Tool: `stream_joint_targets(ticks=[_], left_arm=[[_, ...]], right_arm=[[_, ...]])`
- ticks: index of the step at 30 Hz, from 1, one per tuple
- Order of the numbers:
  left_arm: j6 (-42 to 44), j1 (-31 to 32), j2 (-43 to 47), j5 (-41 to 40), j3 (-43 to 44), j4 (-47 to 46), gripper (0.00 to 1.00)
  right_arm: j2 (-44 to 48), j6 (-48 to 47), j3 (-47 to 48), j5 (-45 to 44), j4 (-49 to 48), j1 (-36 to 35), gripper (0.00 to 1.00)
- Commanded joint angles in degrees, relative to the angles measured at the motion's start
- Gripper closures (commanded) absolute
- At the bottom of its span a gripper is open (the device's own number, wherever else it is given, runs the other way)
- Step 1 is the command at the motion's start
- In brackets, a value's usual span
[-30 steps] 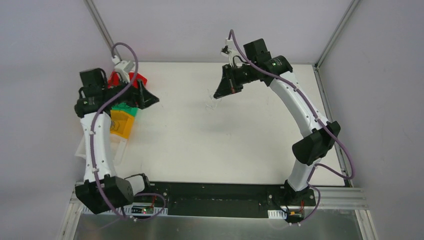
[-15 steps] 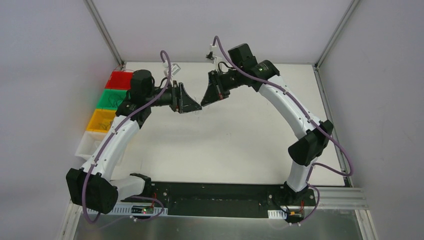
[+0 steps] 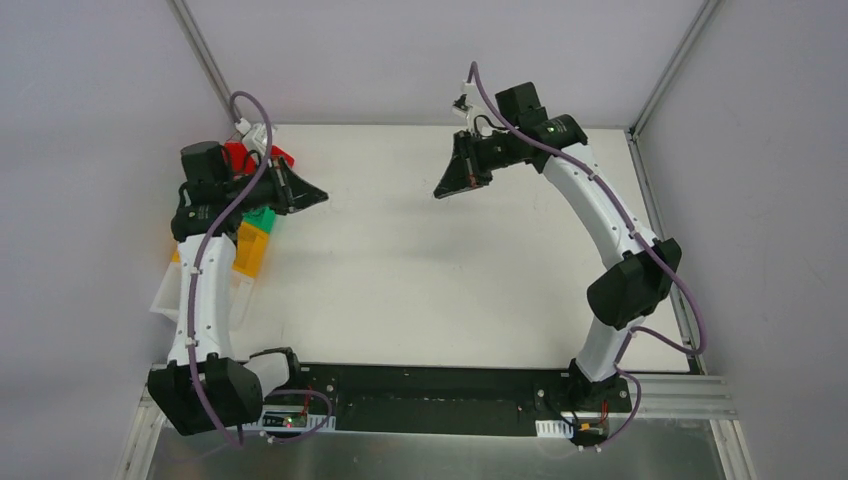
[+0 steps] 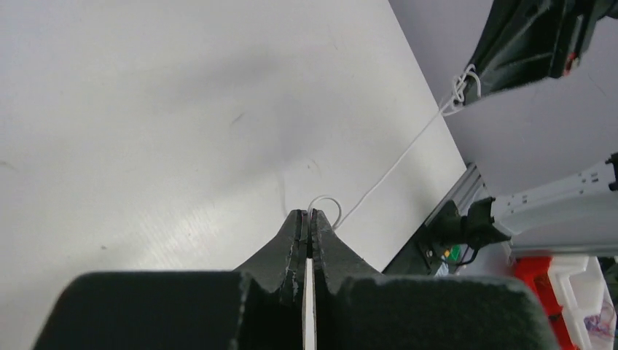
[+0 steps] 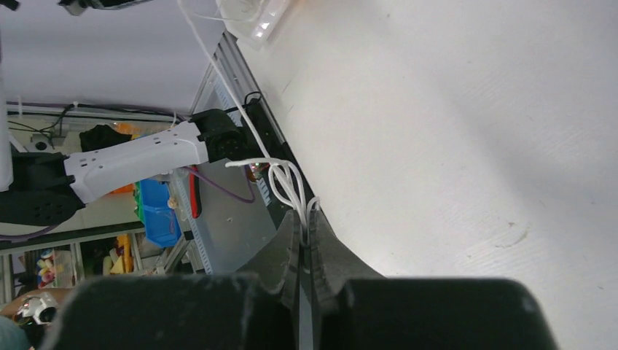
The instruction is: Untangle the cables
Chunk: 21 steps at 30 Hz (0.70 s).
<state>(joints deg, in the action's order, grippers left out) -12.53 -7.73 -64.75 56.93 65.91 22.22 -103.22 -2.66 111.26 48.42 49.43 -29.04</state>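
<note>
White and hair-thin, the cables [image 4: 393, 166] show as a single pale strand drawn in a nearly straight line from one tool to the other, over the far half of the pale table [image 4: 146, 109].

The left tool [image 4: 306, 215] is clenched, its dark fingers pressed together. The strand comes out at their tips in one small round loop [image 4: 326, 204] before running off to the right. At the far end of that line, seen from the left wrist, a small knot of tight white loops [image 4: 459, 87] sits at the tip of the right tool.

The right tool [image 5: 306, 219] is likewise clenched on the cables. From its own wrist camera, several narrow white loops [image 5: 284, 179] bunch just beyond the fingertips, some doubled over each other, and one strand leaves them and climbs toward the upper left of that view. Whether the loops are truly knotted or only lying across one another cannot be told.

From the top camera the strand is too fine to make out; the two tools stand well apart, tips pointing toward each other. Red, green and yellow bins [image 3: 248, 250] lie at the table's left edge, under the left arm.
</note>
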Motion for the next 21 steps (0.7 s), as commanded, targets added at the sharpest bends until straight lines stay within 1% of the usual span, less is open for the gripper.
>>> stream_joint_targets(ticks=[1, 8, 11, 13, 15, 18, 21], left_arm=[[11.8, -10.4, 0.8, 5.9, 5.4, 12.9, 1.0], [21.0, -23.0, -2.6, 7.7, 14.4, 24.0, 1.0], [25.9, -27.0, -4.7, 7.3, 18.9, 29.6, 1.0], [28.7, -28.9, -5.7, 7.3, 21.6, 33.0, 1.0], [31.1, -30.6, -6.2, 7.0, 24.0, 35.9, 1.0], [35.0, -32.8, -6.5, 4.9, 27.8, 39.9, 1.0], [40.8, -35.7, -7.7, 1.8, 32.7, 46.4, 1.0]], right_arm=[[5.2, -5.7, -1.8, -0.6, 5.0, 4.6, 0.97], [3.9, -13.2, -2.1, -1.9, 12.1, 7.9, 0.89], [3.3, -16.1, -2.2, -2.1, 14.5, 8.9, 0.88], [3.1, -17.3, -2.4, -2.0, 15.5, 9.3, 0.82], [3.0, -18.4, -2.5, -1.6, 16.2, 9.5, 0.83], [3.0, -19.3, -2.8, -1.2, 16.2, 9.5, 0.89], [3.0, -19.9, -3.4, -1.1, 16.2, 9.5, 0.88]])
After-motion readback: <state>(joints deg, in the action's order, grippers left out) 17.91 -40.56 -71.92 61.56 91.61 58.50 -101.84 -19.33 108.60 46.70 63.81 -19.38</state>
